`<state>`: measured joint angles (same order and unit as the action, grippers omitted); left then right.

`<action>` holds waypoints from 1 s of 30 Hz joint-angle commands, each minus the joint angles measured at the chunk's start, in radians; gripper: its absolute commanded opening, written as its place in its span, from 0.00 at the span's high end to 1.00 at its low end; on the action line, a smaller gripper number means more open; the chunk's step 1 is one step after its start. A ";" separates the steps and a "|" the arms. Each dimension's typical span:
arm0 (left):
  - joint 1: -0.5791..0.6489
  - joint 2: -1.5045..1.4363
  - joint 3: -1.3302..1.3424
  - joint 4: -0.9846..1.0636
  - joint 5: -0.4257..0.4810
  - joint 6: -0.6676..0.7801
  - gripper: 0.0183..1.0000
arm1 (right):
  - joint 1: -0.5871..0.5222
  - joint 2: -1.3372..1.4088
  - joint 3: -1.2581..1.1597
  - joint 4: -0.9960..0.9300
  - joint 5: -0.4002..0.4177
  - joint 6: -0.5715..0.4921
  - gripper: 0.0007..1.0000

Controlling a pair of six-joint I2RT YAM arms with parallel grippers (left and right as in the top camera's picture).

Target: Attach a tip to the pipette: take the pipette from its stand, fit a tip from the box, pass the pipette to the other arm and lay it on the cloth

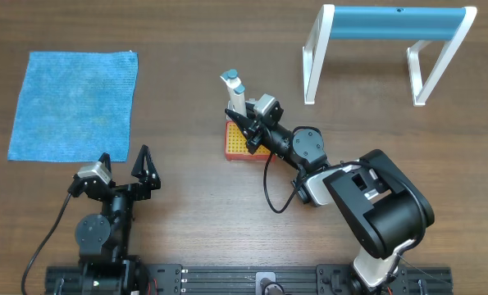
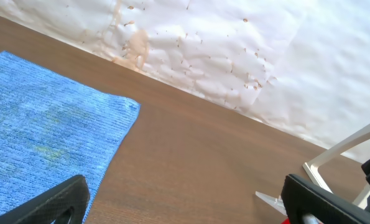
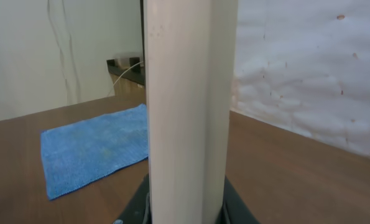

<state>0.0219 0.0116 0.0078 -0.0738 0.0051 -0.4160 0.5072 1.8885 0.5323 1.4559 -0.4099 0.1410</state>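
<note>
Pipette [image 1: 234, 92], white-bodied with a pale blue top, stands roughly upright in the grasp of the right gripper [image 1: 245, 120], whose two dark fingers are closed around its barrel near the middle of the wooden table [image 1: 194, 49]. In the top view it sits just above the orange tip box [image 1: 236, 142], which lies partly under the right arm's wrist. The pipette's lower end is hidden behind the gripper, so whether a tip is fitted cannot be told.

From the right wrist view, the white barrel [image 3: 185, 112] rises straight up between the gripper's fingers [image 3: 234, 208], with the blue cloth [image 3: 91, 152] spread flat on the table beyond it.

The left gripper [image 1: 124, 156] is raised near its base with its fingers [image 2: 54, 205] spread wide and nothing between them, just beside the near edge of the blue cloth [image 1: 73, 106]. That cloth lies flat at the table's far left, well apart from the pipette.

The white stand with a blue top bar [image 1: 391, 24] is at the table's far right corner, well apart from both grippers.
</note>
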 commanded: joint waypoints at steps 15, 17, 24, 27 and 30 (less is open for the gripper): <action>0.004 -0.006 -0.002 -0.005 0.007 0.014 0.00 | 0.016 0.047 0.017 0.008 0.031 -0.048 0.92; 0.004 -0.006 -0.002 -0.005 0.007 0.014 0.00 | 0.016 0.047 0.017 0.007 0.031 -0.048 0.92; 0.004 -0.006 -0.002 -0.005 0.007 0.014 0.00 | 0.016 0.047 0.017 0.007 0.031 -0.049 0.92; 0.004 -0.006 -0.002 -0.005 0.007 0.014 0.00 | 0.016 0.047 0.012 0.007 0.031 -0.049 0.92; 0.004 -0.006 -0.002 -0.005 0.007 0.014 0.00 | 0.016 0.047 0.008 0.007 0.031 -0.049 0.92</action>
<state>0.0219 0.0116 0.0078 -0.0738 0.0051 -0.4160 0.5175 1.9209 0.5343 1.4582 -0.3878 0.1062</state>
